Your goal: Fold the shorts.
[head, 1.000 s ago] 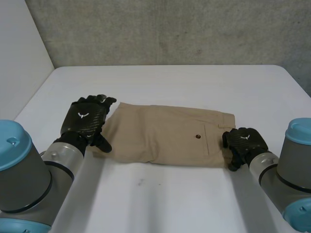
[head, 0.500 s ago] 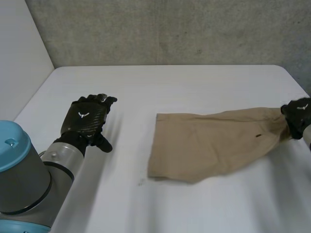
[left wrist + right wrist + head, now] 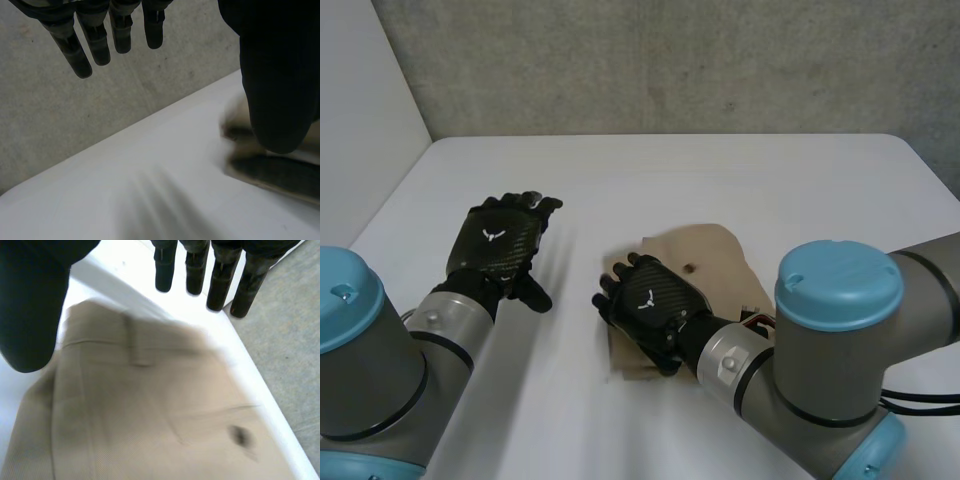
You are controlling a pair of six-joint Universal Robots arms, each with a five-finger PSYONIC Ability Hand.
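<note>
Look to the shorts (image 3: 715, 255) first: doubled into a squat tan packet on the bench (image 3: 720, 170), toward the near edge and a little right of centre, with a dark button (image 3: 692, 267) showing on top. Expect light, limp woven cloth, soft everywhere except perhaps at waistband and seams. Likely to sag when lifted, and to drag or slide on the smooth white top when pulled from one end only. Nothing fragile or heavy to fear. Best taken at a corner or along a hemmed edge, pinching all layers together rather than peeling off the top one alone. Judging by the rumpled outline, probably wants smoothing flat before any further fold.

Now to the right robot hand (image 3: 650, 310): reaches across to the left part of the packet, palm down over the cloth. Shows, in its wrist view, fingers (image 3: 220, 285) straight and set well apart from the thumb, so wide open, with tan cloth spread beneath the palm. Pinches nothing and holds nothing. Either presses lightly on the cloth or hovers just above it; cannot tell which.

Then to the left robot hand (image 3: 500, 248): out on the left, well apart from the shorts, above bare bench. Keeps fingers (image 3: 82, 55) straight and relaxed, thumb out wide: open, gripping nothing, touching no cloth.
</note>
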